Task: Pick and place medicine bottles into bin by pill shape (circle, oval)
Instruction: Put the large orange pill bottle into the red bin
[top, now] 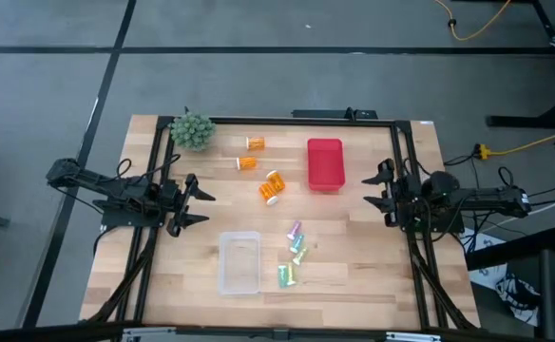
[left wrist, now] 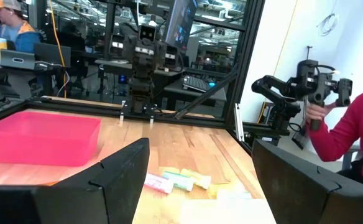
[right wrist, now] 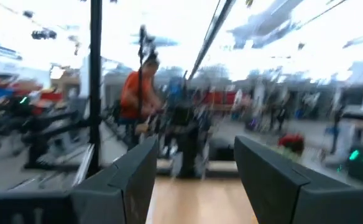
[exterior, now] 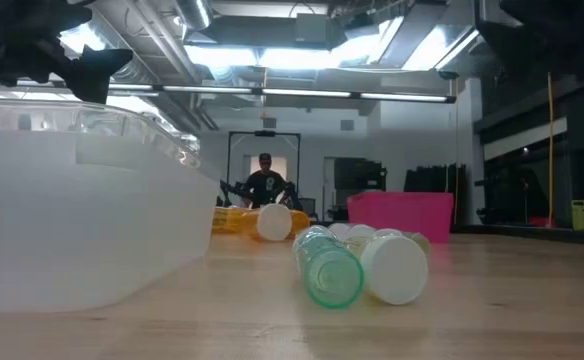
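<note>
Several orange bottles with white caps [top: 263, 171] lie at the table's far middle. Several pastel green, pink and blue bottles [top: 294, 255] lie on their sides near the middle front, also in the low view [exterior: 357, 262]. A pink bin [top: 324, 163] stands far right of middle; a clear bin [top: 240, 261] stands near the front. My left gripper [top: 200, 203] is open and empty at the left side. My right gripper [top: 374, 193] is open and empty at the right side.
A spiky green ball [top: 192, 130] sits at the far left corner. Black frame rails run along the table's left and right sides. People show in the room beyond the table.
</note>
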Robot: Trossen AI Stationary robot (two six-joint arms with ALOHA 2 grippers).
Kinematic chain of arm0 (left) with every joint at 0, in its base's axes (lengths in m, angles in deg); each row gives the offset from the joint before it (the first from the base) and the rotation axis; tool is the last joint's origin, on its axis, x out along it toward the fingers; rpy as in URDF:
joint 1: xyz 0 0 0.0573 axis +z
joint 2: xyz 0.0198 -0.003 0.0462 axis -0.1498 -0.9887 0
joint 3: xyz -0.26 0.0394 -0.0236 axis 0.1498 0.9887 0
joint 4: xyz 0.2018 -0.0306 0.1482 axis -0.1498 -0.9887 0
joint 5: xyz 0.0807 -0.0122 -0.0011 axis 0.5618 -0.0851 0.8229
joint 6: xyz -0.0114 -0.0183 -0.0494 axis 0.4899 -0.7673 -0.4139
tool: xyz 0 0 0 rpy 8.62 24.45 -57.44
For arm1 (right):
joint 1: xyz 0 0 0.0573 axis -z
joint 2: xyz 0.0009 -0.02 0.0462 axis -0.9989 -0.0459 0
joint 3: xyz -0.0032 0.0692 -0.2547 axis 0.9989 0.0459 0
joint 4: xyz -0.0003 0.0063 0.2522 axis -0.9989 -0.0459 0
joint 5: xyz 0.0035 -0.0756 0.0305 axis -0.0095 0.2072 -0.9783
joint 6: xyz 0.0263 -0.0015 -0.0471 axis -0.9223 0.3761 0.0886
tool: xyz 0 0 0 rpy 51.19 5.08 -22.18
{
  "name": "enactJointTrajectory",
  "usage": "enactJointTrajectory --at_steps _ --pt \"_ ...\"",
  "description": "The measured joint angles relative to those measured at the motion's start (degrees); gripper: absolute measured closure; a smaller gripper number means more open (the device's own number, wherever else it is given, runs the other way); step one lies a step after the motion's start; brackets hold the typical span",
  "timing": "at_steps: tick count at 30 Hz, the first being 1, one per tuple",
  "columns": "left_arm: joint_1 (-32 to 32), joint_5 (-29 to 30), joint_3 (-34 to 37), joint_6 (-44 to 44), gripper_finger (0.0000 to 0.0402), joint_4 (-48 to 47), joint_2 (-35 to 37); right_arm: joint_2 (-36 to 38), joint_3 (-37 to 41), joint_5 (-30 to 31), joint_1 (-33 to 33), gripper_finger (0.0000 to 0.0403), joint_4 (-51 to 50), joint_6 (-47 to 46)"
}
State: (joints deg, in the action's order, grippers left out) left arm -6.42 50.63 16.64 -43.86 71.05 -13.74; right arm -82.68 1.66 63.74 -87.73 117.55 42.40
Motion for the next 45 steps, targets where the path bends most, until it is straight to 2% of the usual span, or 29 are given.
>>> enactJointTrajectory --at_steps 5,10,15,19,22,30,35,41,45 --pt "0.0 0.0 0.0 0.0 0.0124 0.0 0.0 -3.6 -0.9 9.1 0.0 0.0186 6.5 0.7" --pt "0.0 0.0 0.0 0.0 0.0124 0.0 0.0 -9.5 -6.9 11.5 0.0 0.0186 6.1 2.6" --pt "0.0 0.0 0.0 0.0 0.0124 0.0 0.0 -16.4 -16.8 12.4 0.0 0.0186 -8.6 3.9" --pt "0.0 0.0 0.0 0.0 0.0124 0.0 0.0 -21.7 -23.8 14.9 0.1 0.0186 -21.1 -1.8" --pt "0.0 0.0 0.0 0.0 0.0124 0.0 0.0 -24.7 -26.5 15.5 0.0 0.0186 -26.1 -7.3" --pt "0.0 0.0 0.0 0.0 0.0124 0.0 0.0 -28.4 -27.2 15.4 0.0 0.0186 -31.2 -17.0" --pt "0.0 0.0 0.0 0.0 0.0124 0.0 0.0 -27.9 -27.2 15.4 0.0 0.0186 -34.9 -18.1" --pt "0.0 4.5 0.0 0.1 0.0124 0.0 0.0 -27.1 -27.1 15.4 0.0 0.0186 -37.1 -15.5" --pt "0.0 9.0 0.0 3.5 0.0124 0.0 0.0 -27.1 -27.1 15.4 0.0 0.0186 -37.4 -15.5"
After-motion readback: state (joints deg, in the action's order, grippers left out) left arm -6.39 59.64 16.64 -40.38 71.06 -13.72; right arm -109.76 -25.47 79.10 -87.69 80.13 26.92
